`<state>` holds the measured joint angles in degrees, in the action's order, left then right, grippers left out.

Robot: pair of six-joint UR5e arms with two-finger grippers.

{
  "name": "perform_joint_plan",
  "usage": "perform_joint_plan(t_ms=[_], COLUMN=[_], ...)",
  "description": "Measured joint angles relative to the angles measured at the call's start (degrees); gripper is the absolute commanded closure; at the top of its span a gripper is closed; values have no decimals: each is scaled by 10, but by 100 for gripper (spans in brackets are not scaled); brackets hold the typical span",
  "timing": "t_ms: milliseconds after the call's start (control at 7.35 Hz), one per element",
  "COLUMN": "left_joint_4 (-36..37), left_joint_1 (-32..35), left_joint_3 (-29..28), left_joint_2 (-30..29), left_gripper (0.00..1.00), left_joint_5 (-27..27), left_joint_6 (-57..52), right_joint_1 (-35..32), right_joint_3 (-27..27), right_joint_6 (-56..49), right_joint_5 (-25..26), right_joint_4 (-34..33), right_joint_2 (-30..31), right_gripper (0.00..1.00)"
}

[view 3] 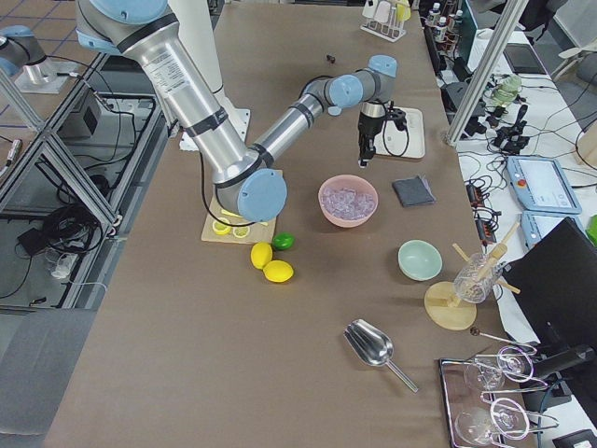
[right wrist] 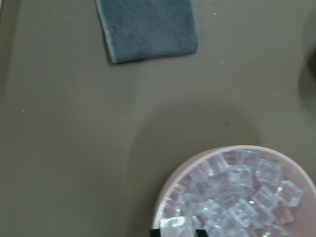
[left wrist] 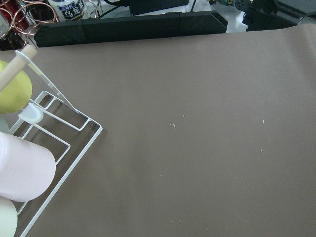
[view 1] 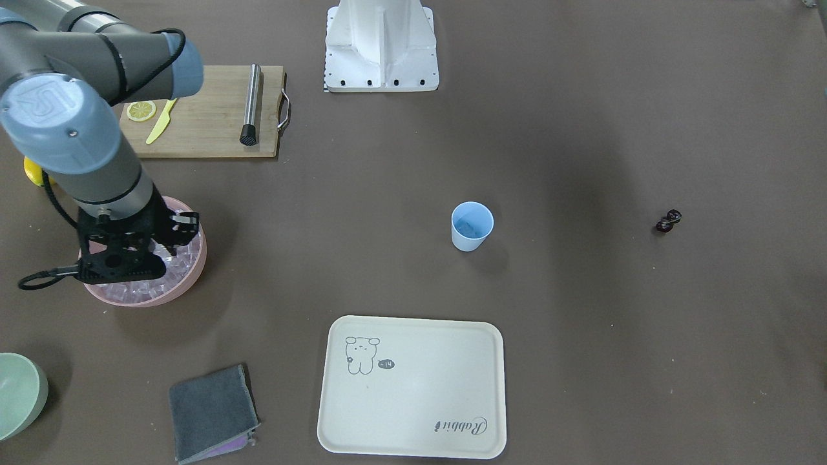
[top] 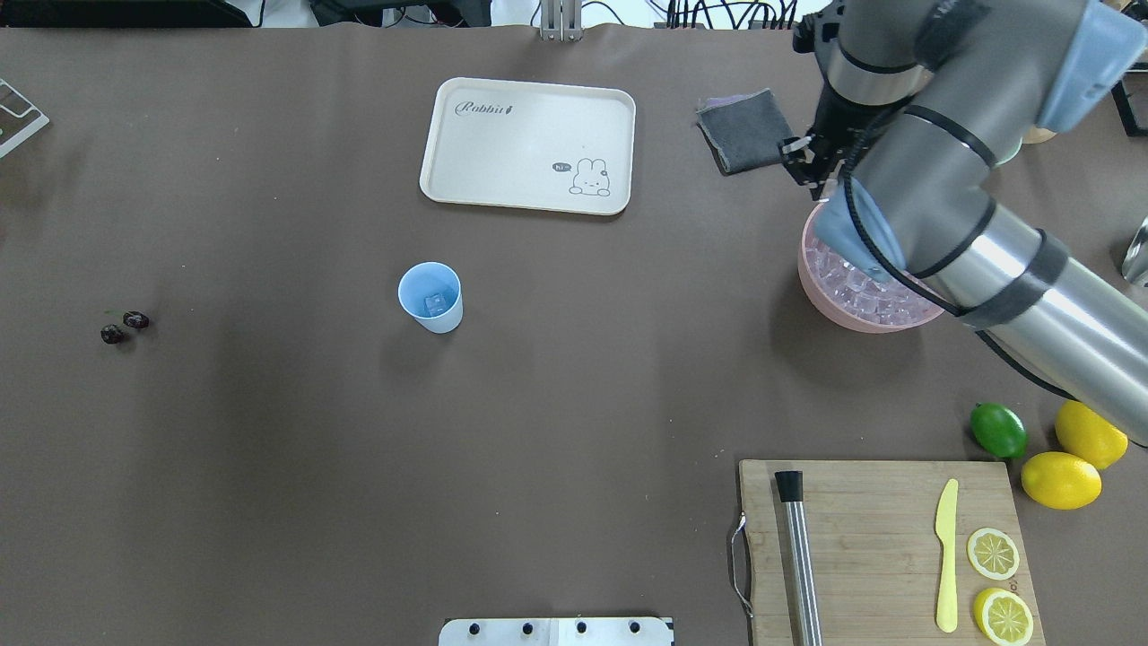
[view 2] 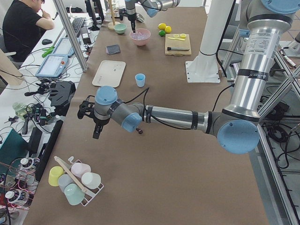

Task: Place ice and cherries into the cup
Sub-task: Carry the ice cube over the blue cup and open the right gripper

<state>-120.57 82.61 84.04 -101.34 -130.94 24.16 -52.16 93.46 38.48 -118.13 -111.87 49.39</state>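
The light-blue cup [top: 430, 298] stands upright mid-table with one ice cube [top: 435, 302] in it. More ice [right wrist: 237, 192] fills the pink bowl [top: 812, 287]. The cherries [top: 124, 327] lie far to the left on the bare table. My right gripper [right wrist: 177, 231] hangs over the pink bowl's edge, shut on a clear ice cube [right wrist: 175, 223] between its fingertips. My left gripper [view 2: 96, 126] shows only in the exterior left view, near the table's end beyond the cherries. It is wide open.
A cream tray [top: 529, 144] and a grey cloth [top: 744, 130] lie at the far side. A cutting board [top: 879, 547] holds a muddler, a yellow knife and lemon slices. A lime [top: 998, 430] and lemons lie beside it. A cup rack [left wrist: 44, 138] stands by the left gripper.
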Motion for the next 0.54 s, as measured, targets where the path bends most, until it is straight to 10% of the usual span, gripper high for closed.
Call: perform_joint_plan(t_ms=[544], left_joint_4=[1], left_joint_1=[-6], left_joint_3=[1], left_joint_2=[-2], left_gripper=[2], left_joint_5=[1], left_joint_6=[13], right_joint_1=[126], right_joint_3=[-238], right_joint_6=[246], right_joint_5=[52], right_joint_4=[97], right_joint_2=[-253], right_gripper=[78])
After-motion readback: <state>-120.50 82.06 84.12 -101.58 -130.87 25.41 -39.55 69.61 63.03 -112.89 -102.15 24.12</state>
